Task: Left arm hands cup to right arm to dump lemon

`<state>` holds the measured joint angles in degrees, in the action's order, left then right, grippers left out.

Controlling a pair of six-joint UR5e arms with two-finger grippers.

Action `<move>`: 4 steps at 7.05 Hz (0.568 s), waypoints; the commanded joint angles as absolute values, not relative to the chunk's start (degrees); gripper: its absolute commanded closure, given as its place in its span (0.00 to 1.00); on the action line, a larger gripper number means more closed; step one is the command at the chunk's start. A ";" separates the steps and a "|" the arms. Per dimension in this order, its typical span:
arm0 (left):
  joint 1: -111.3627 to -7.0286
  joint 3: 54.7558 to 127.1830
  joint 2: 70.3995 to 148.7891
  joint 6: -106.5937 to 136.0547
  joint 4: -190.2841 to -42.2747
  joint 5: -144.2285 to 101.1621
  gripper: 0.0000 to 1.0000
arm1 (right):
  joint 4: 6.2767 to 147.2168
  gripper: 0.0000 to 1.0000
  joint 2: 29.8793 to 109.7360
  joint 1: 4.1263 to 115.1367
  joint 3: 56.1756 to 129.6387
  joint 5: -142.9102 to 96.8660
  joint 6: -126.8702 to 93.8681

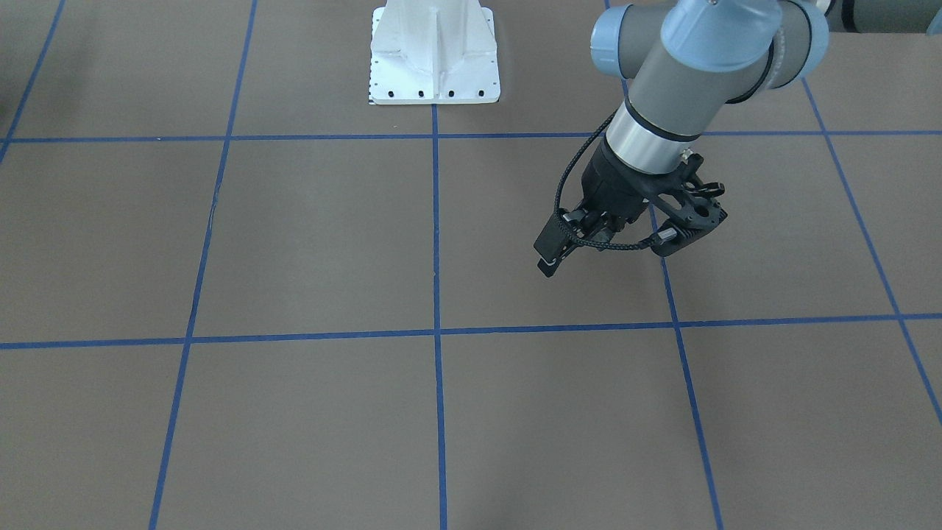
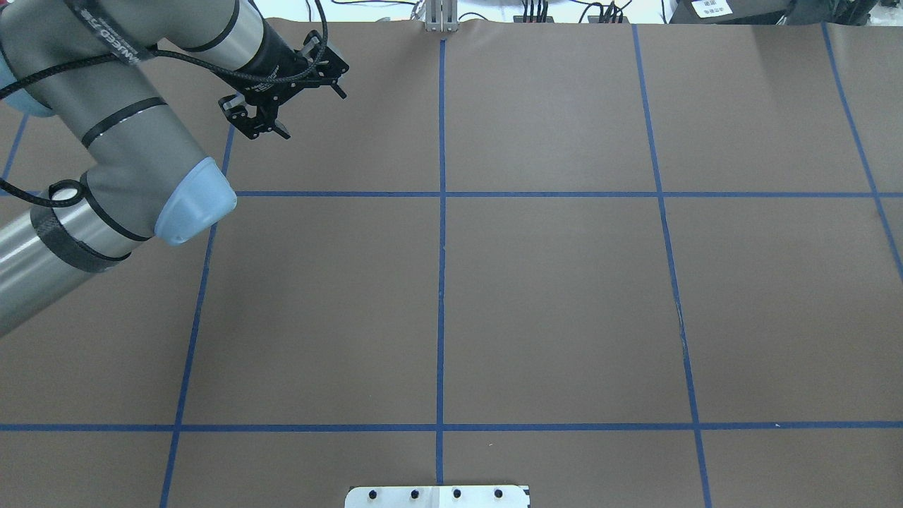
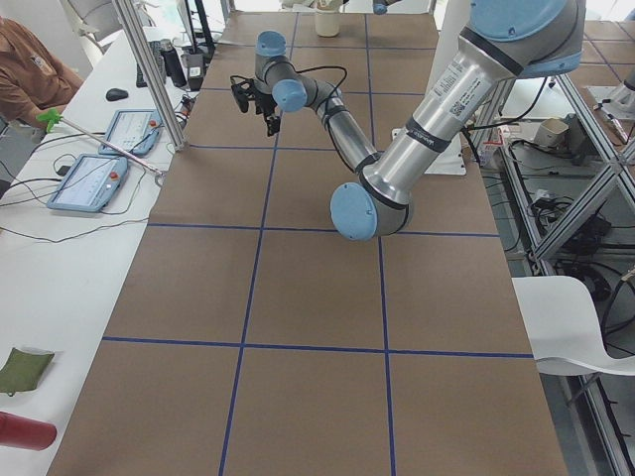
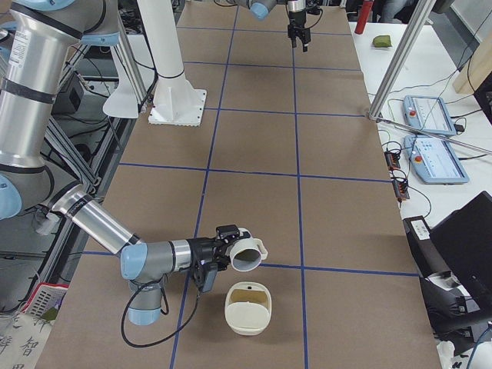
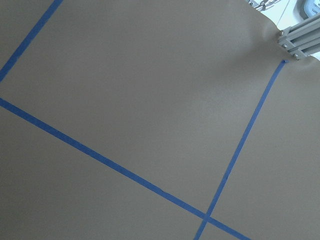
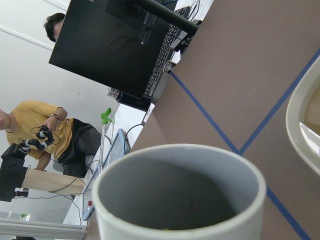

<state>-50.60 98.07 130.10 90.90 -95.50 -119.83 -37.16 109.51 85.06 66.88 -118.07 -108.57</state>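
Down on the tabletop (image 4: 338, 231) sits a cream rounded dish (image 4: 250, 309). The cup (image 4: 247, 258) hangs just above the dish's far rim, tipped on its side, its grey mouth turned toward the dish and its handle on the side away from the right claw (image 4: 227, 254). That claw sits at the cup's back, but it shows only small and from the side, so I cannot tell how far its fingers are closed. From the right wrist camera the cup's rim fills the lower frame. A sliver of yellow-green, the lemon (image 6: 165, 229), peeks over the bottom edge and is mostly cut off, while the dish's rim curves in at the right. Something yellowish lies inside the dish, too small to name. Beyond the dish, off the tabletop's edge, are a black monitor (image 6: 125, 45), two pendant tablets (image 4: 427, 115) and a seated person in a yellow shirt (image 6: 45, 132). Well away from the dish, at the tabletop's other end, the left claw (image 2: 264, 132) hangs with fingers parted, holding nothing, above brown paper crossed by blue tape lines (image 2: 441, 212).
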 commanded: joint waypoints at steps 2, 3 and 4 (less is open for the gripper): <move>-50.62 97.82 130.52 89.39 -95.45 -119.62 0.00 | -37.27 1.00 108.37 87.26 64.44 -118.04 -114.51; -50.54 97.74 130.60 89.38 -95.45 -119.62 0.00 | -37.27 1.00 108.28 88.15 64.25 -118.04 -116.44; -50.54 97.65 130.61 89.30 -95.54 -119.62 0.00 | -37.27 1.00 108.28 88.68 64.25 -118.04 -119.15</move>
<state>-50.56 97.74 130.55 89.43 -95.47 -119.62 -37.27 108.39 87.84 64.47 -118.03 -116.23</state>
